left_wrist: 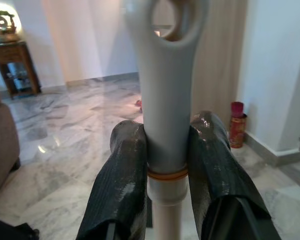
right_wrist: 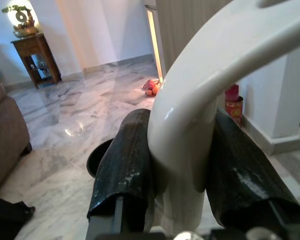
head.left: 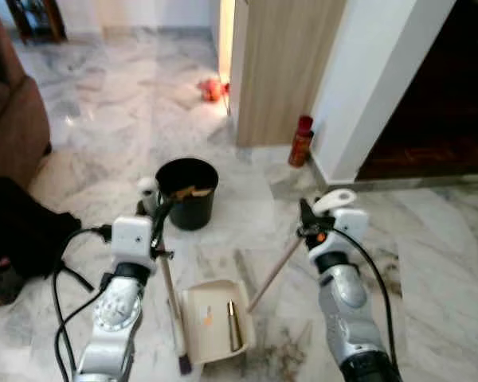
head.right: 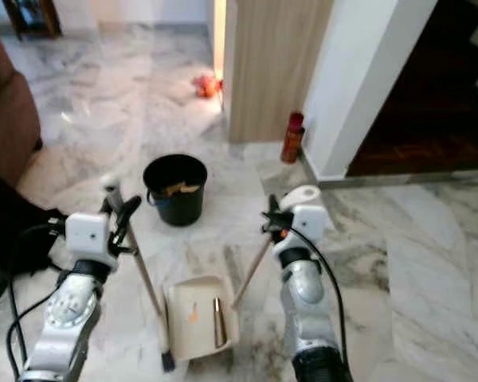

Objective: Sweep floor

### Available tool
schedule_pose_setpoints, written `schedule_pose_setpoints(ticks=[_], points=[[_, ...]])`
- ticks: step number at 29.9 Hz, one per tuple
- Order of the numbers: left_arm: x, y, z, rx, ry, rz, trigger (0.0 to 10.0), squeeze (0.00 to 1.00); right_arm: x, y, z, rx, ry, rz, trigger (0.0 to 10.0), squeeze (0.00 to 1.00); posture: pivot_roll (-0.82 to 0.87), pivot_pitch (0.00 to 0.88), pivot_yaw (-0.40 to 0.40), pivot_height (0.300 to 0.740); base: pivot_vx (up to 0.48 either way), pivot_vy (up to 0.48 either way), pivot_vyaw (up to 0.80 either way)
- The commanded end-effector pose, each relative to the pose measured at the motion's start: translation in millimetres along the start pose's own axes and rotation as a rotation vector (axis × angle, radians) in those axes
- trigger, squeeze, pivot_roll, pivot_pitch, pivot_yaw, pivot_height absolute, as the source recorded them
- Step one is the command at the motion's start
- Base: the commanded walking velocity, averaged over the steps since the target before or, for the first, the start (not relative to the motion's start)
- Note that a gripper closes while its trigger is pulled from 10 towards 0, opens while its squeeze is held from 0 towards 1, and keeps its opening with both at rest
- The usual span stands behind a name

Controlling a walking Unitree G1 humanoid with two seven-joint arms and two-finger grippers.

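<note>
My left gripper (head.left: 158, 212) is shut on the pale grey top of a broom handle (left_wrist: 165, 100). The broom (head.left: 169, 294) slants down to its dark head beside the dustpan. A cream dustpan (head.left: 193, 330) lies on the marble floor between my arms, holding a small orange scrap and a brownish tube (head.left: 233, 326). Its wooden stick (head.left: 272, 274) rises to a cream grip (right_wrist: 190, 120), and my right gripper (head.left: 307, 224) is shut on that grip. A black bucket (head.left: 187, 192) with some rubbish inside stands just beyond the dustpan.
A brown sofa (head.left: 12, 119) and a black bag (head.left: 24, 231) are at the left. A red can (head.left: 300, 142) stands by the white wall corner, beside a wooden panel (head.left: 283, 64). An orange toy (head.left: 211, 89) lies farther off. A dark doorway (head.left: 438, 103) opens at the right.
</note>
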State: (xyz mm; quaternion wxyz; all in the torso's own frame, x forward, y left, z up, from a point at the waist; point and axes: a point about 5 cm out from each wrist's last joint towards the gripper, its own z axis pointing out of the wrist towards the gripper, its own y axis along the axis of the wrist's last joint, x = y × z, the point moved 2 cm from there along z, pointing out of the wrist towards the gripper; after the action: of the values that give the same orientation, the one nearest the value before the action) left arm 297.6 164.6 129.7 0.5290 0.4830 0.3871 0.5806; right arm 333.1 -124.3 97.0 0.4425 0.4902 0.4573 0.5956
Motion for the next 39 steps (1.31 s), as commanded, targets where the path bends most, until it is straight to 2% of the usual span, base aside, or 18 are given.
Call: schedule_pose_setpoints(ticks=[1, 8, 23, 39], points=[[-3.6, 10.0, 3.1, -0.044, -0.010, 0.008, 10.0, 0.00, -1.8, 10.3, 2.3, -0.047, -0.012, 0.043, 10.0, 0.00, 0.13, 0.046, -0.047, 0.740, 0.000, 0.000, 0.00], [-4.3, 9.9, 2.9, -0.044, -0.009, 0.013, 10.0, 0.00, -1.8, 11.8, 2.4, -0.054, -0.006, 0.020, 10.0, 0.00, 0.13, 0.046, -0.047, 0.740, 0.000, 0.000, 0.06], [-4.7, 9.3, 3.1, -0.040, -0.006, 0.019, 10.0, 0.00, -0.5, 10.1, 1.7, -0.048, -0.002, 0.029, 10.0, 0.00, 0.13, 0.048, -0.048, 0.740, 0.000, 0.000, 0.66], [-1.8, 10.3, 4.0, -0.039, 0.010, 0.025, 10.0, 0.00, -2.0, 8.5, 2.4, -0.036, -0.012, 0.048, 10.0, 0.00, 0.13, 0.063, -0.047, 0.740, 0.000, 0.000, 0.00]])
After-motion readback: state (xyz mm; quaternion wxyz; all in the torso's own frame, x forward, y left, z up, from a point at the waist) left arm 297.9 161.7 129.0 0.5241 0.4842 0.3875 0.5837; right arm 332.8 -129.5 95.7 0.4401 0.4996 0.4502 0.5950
